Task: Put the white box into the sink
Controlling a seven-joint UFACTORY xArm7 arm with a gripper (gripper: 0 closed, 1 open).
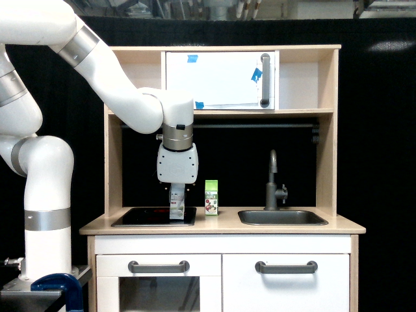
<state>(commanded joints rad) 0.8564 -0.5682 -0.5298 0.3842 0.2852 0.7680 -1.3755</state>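
Reaching down from the upper left of the exterior view, end effector [177, 190] pointing straight at the stovetop [154, 216]. Clenched on the white box [177, 205], fingers around its upper part, top of the carton hidden between them. Box upright, red and dark print facing out, its base at or just above the black stovetop; contact too close to call. Just to the exterior view's right of it, standing apart on the wooden counter [221, 226]: green juice carton [211, 197], upright. Farther toward the exterior view's right, set into the same counter: sink [282, 217], a shallow dark grey basin with the tall tap [273, 182] at its back edge. Well apart from the box, juice carton in between. Above, white cabinet door [221, 80] with bits of blue tape.
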